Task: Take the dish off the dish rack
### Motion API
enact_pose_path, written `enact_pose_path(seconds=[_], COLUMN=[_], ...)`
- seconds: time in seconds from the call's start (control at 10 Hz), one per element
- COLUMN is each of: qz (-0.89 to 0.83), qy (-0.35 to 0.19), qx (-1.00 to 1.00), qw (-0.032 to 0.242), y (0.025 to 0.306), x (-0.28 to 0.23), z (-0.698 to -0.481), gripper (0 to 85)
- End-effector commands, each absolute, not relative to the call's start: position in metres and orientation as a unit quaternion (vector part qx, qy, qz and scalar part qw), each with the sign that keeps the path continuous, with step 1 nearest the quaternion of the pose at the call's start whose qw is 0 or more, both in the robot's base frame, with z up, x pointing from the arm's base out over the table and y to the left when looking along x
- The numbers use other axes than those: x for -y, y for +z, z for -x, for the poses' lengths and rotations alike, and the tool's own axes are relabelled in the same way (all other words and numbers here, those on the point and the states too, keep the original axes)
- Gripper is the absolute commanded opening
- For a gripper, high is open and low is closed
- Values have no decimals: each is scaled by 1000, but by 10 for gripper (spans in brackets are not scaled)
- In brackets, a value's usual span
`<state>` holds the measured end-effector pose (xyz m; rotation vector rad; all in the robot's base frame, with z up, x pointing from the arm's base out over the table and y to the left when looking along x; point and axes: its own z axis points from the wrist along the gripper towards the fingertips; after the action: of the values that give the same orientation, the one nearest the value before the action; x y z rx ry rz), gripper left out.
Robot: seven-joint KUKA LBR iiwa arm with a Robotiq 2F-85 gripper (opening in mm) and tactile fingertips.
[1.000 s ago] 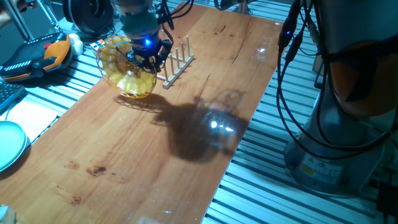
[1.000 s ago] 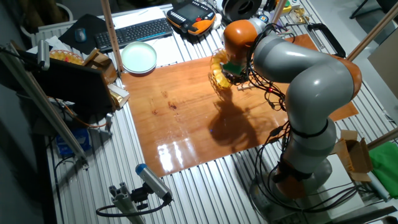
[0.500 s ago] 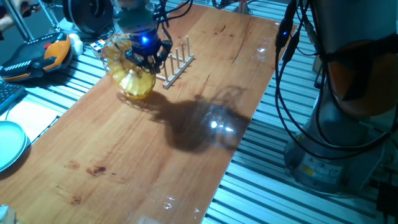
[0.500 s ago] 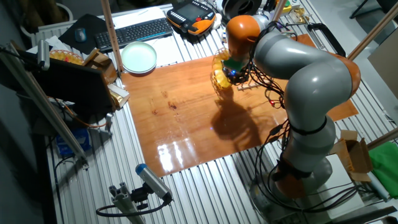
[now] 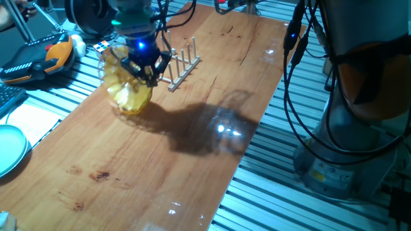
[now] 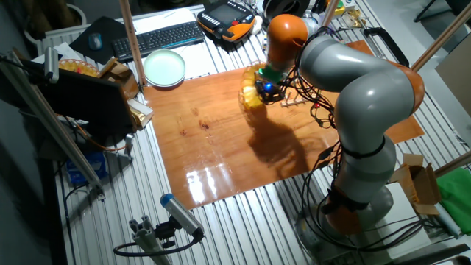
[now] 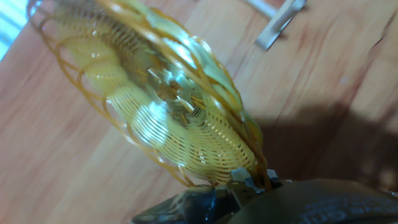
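Note:
The yellow woven wicker dish (image 5: 127,86) hangs on edge from my gripper (image 5: 144,72), clear of the wooden dish rack (image 5: 182,63) and to its left, low over the table. It also shows in the other fixed view (image 6: 252,93). In the hand view the dish (image 7: 161,118) fills the left and middle of the frame, its rim pinched between my fingers (image 7: 245,180) at the bottom. The rack's pegs stand bare, and a corner of the rack (image 7: 280,22) shows at the top of the hand view.
A smooth teal plate (image 5: 9,149) lies off the table's left side, also in the other fixed view (image 6: 164,68). An orange and black pendant (image 5: 42,56) and a keyboard (image 6: 158,37) sit behind. The wooden table (image 5: 160,167) stretches forward.
My gripper has carried the dish further left, away from the rack, and the dish has swung more edge-on to the fixed view.

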<state>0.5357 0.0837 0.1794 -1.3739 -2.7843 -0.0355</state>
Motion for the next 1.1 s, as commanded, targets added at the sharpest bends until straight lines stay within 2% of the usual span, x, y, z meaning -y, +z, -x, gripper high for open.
enact_pose_path(seconds=[0.0, 1.0], qz=[442, 454], qy=[-16, -45], qx=[897, 889], qw=[20, 42], y=[177, 150], x=[-97, -130], z=[-536, -535], gripper=[7, 7])
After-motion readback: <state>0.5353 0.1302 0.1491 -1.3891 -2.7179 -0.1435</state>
